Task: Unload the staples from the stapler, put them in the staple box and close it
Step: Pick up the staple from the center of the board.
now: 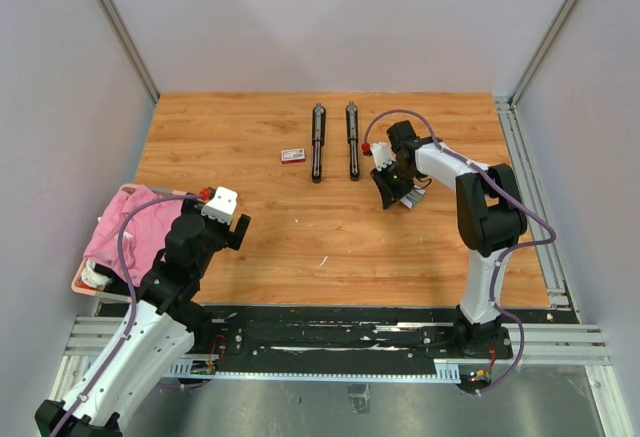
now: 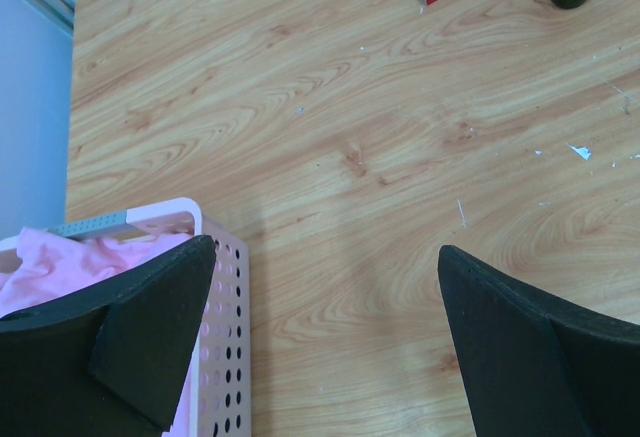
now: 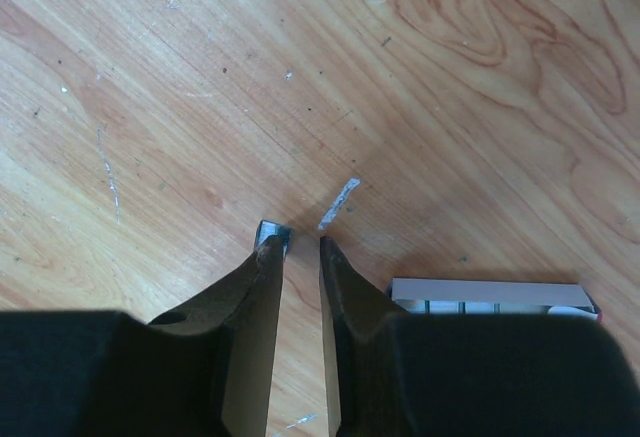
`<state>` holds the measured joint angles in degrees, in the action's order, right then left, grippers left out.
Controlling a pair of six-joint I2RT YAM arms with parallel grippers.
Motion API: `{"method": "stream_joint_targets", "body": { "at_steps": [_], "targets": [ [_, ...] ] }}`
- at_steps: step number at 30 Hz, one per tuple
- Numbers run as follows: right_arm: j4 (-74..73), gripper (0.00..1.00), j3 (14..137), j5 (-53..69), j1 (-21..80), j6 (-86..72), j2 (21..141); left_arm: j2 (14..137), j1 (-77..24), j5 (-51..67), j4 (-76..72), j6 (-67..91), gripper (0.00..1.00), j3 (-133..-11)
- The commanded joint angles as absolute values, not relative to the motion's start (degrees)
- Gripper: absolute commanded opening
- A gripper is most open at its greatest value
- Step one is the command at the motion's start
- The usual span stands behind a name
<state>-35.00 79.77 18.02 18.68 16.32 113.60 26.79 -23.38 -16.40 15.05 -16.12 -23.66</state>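
The right pincer (image 3: 298, 245) stands nearly closed, gripping nothing; the staples (image 3: 338, 203), a thin strip just ahead of its tips, look light, brittle, slippery, probably best pinched across the long sides

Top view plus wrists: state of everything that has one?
left gripper: wide open, empty
right gripper: nearly shut, narrow gap, nothing between
staple strip: loose on table, off right gripper's tips
left stapler: appears unfolded flat on table
right stapler: same
red-and-white box: appears closed
pink basket: holds pink cloth
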Motion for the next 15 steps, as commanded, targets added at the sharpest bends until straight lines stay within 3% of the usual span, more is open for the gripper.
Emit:
{"method": "stream_joint_targets", "body": {
  "at_steps": [1, 8, 15],
  "targets": [
    [-36.87, 0.20, 80.31, 16.45, 20.82, 17.10, 115.69, 26.76, -23.11, -16.48, 12.83, -16.44, 0.98, -23.38],
    [-37.07, 0.01, 80.33, 16.83, 21.01, 17.30, 116.06, 26.72, -23.07, -16.51, 12.83, -16.51, 0.98, -23.42],
    [-37.11, 0.01, 80.16, 18.40, 20.92, 17.81, 114.74, 26.59, -23.07, -16.51, 12.90, -16.46, 0.98, -23.38]
  ]
}}
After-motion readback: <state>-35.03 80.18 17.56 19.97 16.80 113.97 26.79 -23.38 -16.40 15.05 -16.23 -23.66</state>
